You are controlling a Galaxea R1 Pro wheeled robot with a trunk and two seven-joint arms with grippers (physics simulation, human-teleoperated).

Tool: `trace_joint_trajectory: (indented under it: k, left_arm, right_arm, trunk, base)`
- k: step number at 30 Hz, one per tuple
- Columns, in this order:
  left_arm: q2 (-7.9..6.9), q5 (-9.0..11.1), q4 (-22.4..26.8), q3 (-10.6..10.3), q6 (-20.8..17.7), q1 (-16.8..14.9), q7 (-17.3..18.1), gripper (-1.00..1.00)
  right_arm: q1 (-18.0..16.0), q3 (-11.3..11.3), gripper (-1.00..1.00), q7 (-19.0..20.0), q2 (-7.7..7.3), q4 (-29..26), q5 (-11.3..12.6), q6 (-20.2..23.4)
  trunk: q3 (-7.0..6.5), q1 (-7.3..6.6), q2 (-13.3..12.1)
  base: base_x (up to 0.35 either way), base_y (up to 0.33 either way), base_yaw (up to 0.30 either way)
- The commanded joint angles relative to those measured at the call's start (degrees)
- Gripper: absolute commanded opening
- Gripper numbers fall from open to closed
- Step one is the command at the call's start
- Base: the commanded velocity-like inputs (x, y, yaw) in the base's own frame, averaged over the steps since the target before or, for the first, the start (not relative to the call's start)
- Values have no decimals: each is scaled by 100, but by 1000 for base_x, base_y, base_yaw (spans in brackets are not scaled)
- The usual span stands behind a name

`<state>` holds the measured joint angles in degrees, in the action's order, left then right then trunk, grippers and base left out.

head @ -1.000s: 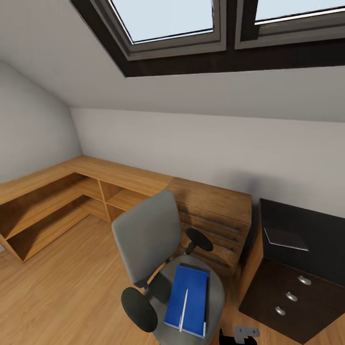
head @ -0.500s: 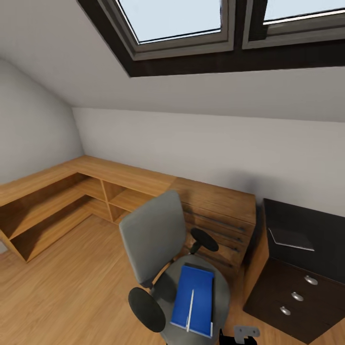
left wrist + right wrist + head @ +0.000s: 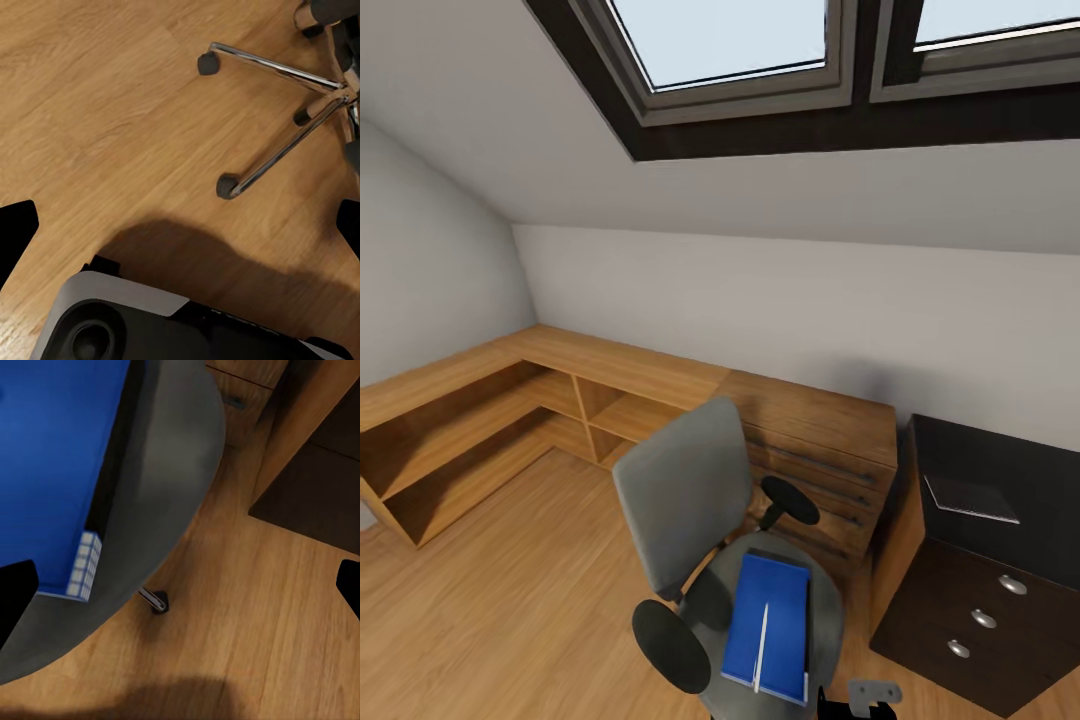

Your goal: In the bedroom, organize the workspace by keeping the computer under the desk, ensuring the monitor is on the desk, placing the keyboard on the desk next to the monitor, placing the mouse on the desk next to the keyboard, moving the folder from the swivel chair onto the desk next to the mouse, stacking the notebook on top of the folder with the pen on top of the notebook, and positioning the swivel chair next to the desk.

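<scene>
Lying on chair seat [image 3: 169,472], folder [image 3: 52,450] sits below wide-open, empty right claw [image 3: 180,585].

The whole head view pans left, so the swivel chair [image 3: 705,530] and folder [image 3: 768,628] sit further right in frame.

No readable text, labels, brands or numbers anywhere. Nothing printed on the blue folder [image 3: 768,627], nothing on the swivel chair [image 3: 682,498] or the dark desk drawers [image 3: 972,625]. Just a pale grid patch on the folder's corner in the right wrist view, no characters.
</scene>
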<state>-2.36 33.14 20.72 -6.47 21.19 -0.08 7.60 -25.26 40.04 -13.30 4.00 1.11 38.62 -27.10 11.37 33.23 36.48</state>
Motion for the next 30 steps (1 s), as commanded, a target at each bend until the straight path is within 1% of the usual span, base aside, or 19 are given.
trace_joint_trajectory:
  k: [1,13,30]
  left_arm:
    - [-5,61,3,-38,17,-1,13,100]
    - [-14,61,3,-38,17,-1,13,100]
    - [-13,61,3,-38,17,-1,13,100]
  right_arm:
    - [-5,48,100,-23,5,12,23,-15]
    - [-5,48,100,-23,5,12,23,-15]
    - [-5,48,100,-23,5,12,23,-15]
  trunk:
    - [8,2,7]
    - [8,2,7]
    - [8,2,7]
  base:
    - [0,11,0]
    - [38,90,0]
    - [6,10,0]
